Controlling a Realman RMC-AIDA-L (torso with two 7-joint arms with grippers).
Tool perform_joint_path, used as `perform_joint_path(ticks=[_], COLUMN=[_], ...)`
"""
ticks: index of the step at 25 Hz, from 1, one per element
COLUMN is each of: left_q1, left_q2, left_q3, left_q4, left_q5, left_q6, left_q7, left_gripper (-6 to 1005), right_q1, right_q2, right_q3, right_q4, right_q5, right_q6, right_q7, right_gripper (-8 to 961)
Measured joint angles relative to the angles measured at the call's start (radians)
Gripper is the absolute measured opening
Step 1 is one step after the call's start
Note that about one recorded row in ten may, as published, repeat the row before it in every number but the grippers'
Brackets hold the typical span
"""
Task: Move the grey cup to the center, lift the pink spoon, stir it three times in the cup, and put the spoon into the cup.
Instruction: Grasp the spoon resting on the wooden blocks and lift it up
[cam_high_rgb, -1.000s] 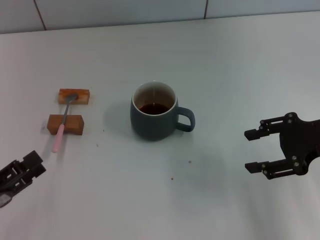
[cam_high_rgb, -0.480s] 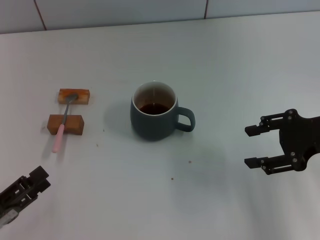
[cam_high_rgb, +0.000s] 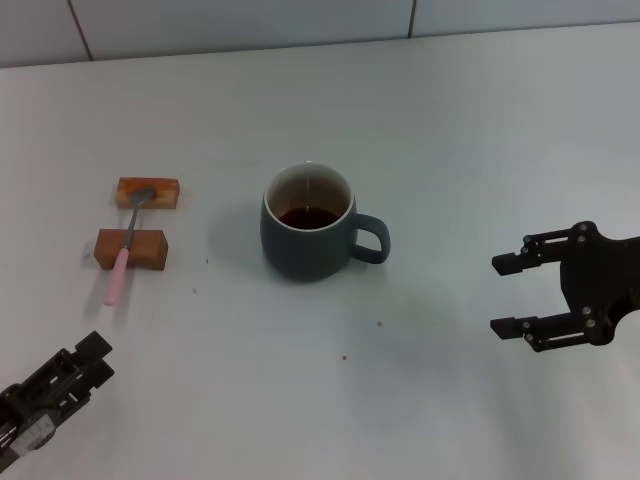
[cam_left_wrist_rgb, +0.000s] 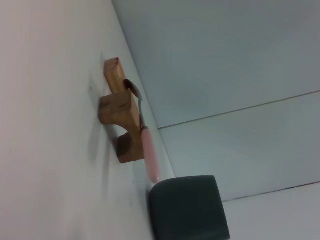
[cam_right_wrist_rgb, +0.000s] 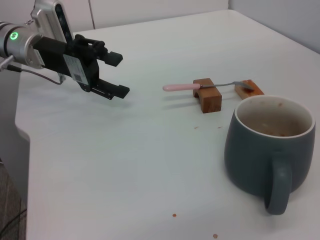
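The grey cup (cam_high_rgb: 308, 236) stands mid-table with dark liquid inside, its handle pointing toward my right side; it also shows in the right wrist view as the cup (cam_right_wrist_rgb: 267, 147) and in the left wrist view as the cup (cam_left_wrist_rgb: 187, 209). The pink spoon (cam_high_rgb: 127, 243) lies across two wooden blocks, metal bowl on the far block, pink handle end jutting past the near one. My left gripper (cam_high_rgb: 92, 362) is open near the front left edge, well short of the spoon. My right gripper (cam_high_rgb: 499, 296) hangs open to the right of the cup, apart from it.
The far wooden block (cam_high_rgb: 147, 192) and the near wooden block (cam_high_rgb: 131, 249) sit left of the cup. A tiled wall (cam_high_rgb: 300, 20) runs along the table's back edge. Small crumbs (cam_high_rgb: 379, 323) lie on the white table (cam_high_rgb: 450, 140) in front of the cup.
My left gripper has come down closer to the table top. My right gripper has barely shifted. The cup and the spoon have stayed put.
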Motion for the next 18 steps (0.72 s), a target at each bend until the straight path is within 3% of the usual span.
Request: perform_joint_path(ticks=[18], left_q1=[-0.029], left_q2=[0.004], left_q3=[0.0], left_q4=[0.007], left_q5=[-0.003], left_q6=[-0.047], left_q7=[-0.011], left_gripper=[768], right_q1=[-0.001], right_q2=[0.0], right_q3=[0.0], right_q4=[-0.004], right_q5=[0.0], right_q6=[-0.001], right_q7=[0.0], right_gripper=[703])
